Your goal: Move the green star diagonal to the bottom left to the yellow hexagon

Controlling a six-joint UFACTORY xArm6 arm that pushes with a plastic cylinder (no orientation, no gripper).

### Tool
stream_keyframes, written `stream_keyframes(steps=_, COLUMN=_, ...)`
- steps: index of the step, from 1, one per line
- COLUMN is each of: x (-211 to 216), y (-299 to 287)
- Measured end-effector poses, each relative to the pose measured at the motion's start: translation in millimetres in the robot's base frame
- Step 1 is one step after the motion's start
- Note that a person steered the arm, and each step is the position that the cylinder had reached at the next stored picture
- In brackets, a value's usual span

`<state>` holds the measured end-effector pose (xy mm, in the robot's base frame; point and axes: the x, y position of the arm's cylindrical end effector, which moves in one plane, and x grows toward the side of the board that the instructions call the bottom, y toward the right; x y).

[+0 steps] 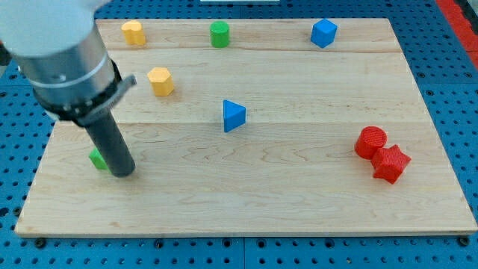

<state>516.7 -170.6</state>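
Observation:
A green block [97, 158], its shape mostly hidden behind my rod, lies at the board's left side. My tip [125, 172] rests on the board just right of it, touching or almost touching it. The yellow hexagon [160, 81] sits above and to the right of the green block, in the upper left part of the board. The arm's grey body covers the view's top left corner.
A second yellow block [133, 32], a green cylinder [219, 34] and a blue block [323, 33] line the top edge. A blue triangular block [233, 116] sits mid-board. Two red blocks [370, 142] [391, 164] touch at the right. The wooden board [299, 202] lies on a blue perforated table.

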Motion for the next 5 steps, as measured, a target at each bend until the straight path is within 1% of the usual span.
stream_keyframes(steps=1, x=-20.1, y=-4.0)
stream_keyframes(steps=2, x=12.6, y=-1.2)
stream_keyframes(steps=3, x=-21.5, y=-26.1)
stream_keyframes(steps=4, x=-65.1, y=-27.4)
stream_keyframes(steps=5, x=-59.0, y=-7.5)
